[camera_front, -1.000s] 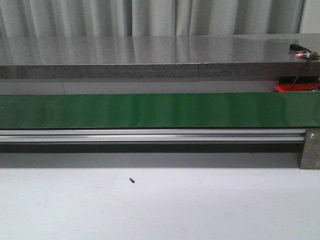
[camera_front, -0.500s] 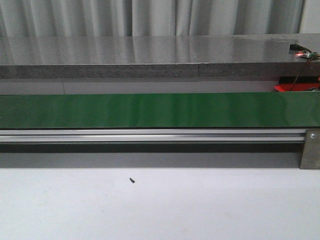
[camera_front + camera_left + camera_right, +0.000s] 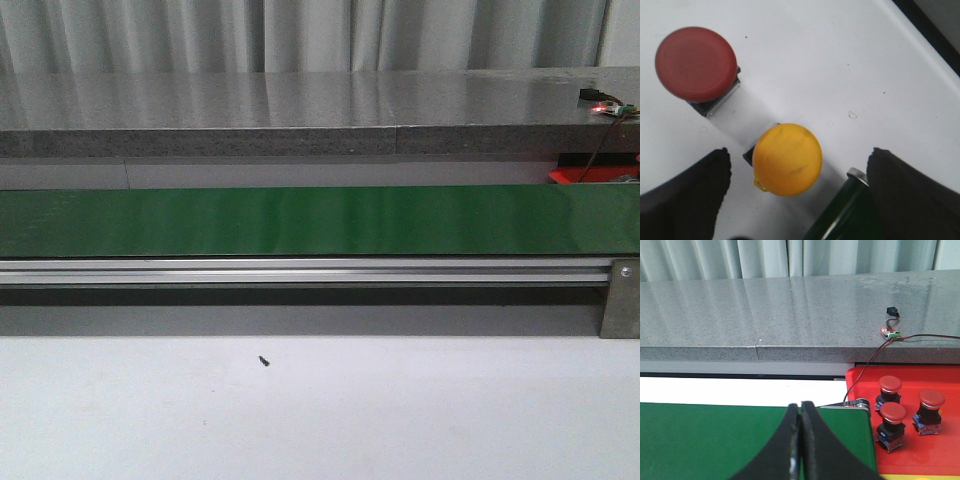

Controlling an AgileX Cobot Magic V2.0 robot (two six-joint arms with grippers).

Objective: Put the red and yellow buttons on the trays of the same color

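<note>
In the left wrist view a yellow button [image 3: 787, 159] stands on the white table between the open fingers of my left gripper [image 3: 799, 192]. A red button [image 3: 695, 62] stands beside it, outside the fingers. In the right wrist view my right gripper [image 3: 800, 410] is shut and empty above the green belt [image 3: 715, 440]. Beside the belt's end a red tray [image 3: 940, 460] holds three red buttons [image 3: 893, 413]. A thin yellow strip [image 3: 920, 477], perhaps the yellow tray, shows at that frame's edge. Neither gripper shows in the front view.
The green conveyor belt [image 3: 300, 220] runs across the front view on an aluminium rail [image 3: 300, 270], with a grey stone ledge [image 3: 300, 110] behind. A small circuit board with a wire [image 3: 892, 332] lies on the ledge. The belt's roller end [image 3: 852, 210] lies by the left gripper's finger.
</note>
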